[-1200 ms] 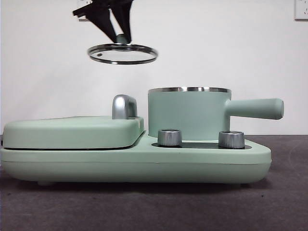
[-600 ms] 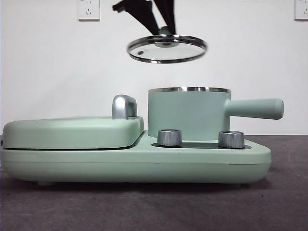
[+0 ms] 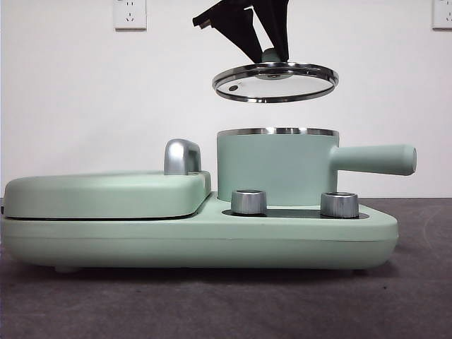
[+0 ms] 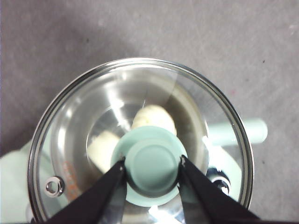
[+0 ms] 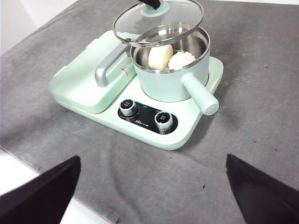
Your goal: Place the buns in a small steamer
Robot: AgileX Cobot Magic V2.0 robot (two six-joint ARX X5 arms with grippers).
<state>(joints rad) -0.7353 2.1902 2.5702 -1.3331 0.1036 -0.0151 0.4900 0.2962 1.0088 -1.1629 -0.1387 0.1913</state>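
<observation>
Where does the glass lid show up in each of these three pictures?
Front view: lid hangs above the steamer, held by the left tool.
Left wrist view: lid fills the middle, the tool's jaws clamped on its knob.
Right wrist view: lid near the top, over the steamer.
Shared landmark: the steamer's handle.

I see both buns sitting side by side inside the small steamer (image 5: pixel 170 79), touching each other: the smooth rounded block (image 5: pixel 160 57) upright on the side nearer the griddle, the ridged swirled dome (image 5: pixel 181 59) on the handle side. The steamer is a mint-green pot with a steel rim, open, its stubby handle (image 3: pixel 374 159) pointing straight out. Its glass lid (image 3: pixel 275 81) hangs slightly tilted just above the rim, pinched at the green knob (image 4: pixel 152 163) by my left hand (image 4: pixel 150 164).
</observation>
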